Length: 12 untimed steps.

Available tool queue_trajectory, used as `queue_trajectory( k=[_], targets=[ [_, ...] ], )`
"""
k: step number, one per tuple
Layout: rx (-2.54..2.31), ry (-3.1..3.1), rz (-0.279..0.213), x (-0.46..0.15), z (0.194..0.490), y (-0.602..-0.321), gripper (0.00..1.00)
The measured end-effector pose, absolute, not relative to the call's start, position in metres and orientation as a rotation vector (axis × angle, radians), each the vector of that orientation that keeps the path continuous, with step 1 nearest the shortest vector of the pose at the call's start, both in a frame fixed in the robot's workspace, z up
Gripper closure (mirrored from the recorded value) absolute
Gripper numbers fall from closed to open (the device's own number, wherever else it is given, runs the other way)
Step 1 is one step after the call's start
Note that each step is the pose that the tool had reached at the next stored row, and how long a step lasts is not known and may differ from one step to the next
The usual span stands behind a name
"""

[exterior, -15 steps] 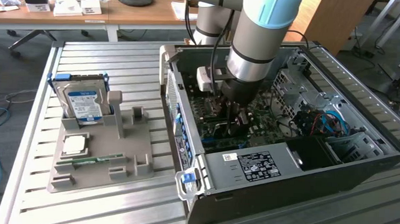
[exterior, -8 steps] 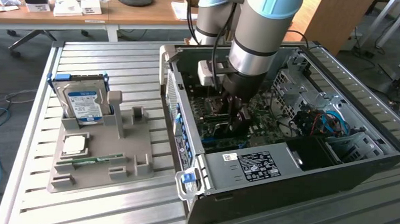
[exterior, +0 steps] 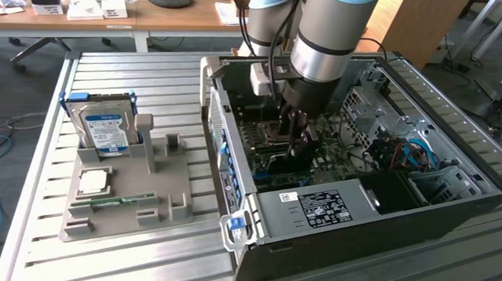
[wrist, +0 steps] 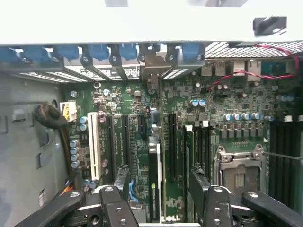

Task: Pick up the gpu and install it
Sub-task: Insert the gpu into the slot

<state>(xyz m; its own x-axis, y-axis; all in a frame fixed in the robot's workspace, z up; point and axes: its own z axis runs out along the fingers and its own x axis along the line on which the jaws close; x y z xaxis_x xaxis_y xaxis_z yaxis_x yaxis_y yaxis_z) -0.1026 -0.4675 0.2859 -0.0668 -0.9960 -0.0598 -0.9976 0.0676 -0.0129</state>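
The open computer case (exterior: 351, 183) lies on the slatted table (exterior: 127, 249). Inside, over the motherboard (wrist: 227, 94), the gripper (wrist: 158, 198) hangs with fingers (wrist: 118, 189) spread, straddling the gpu (wrist: 155, 165), standing on edge in its slot.

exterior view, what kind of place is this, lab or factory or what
Most likely a robotics lab or workshop set up in an office-like room. An open computer case and a grey parts fixture sit on a metal slatted table, with wooden desks behind.
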Motion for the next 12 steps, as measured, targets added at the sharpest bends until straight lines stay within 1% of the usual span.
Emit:
queue_trajectory(
  k=[12],
  targets=[
    [-2.109, 2.256, 0.049, -0.102, 0.315, -0.468, 0.37]
  ],
)
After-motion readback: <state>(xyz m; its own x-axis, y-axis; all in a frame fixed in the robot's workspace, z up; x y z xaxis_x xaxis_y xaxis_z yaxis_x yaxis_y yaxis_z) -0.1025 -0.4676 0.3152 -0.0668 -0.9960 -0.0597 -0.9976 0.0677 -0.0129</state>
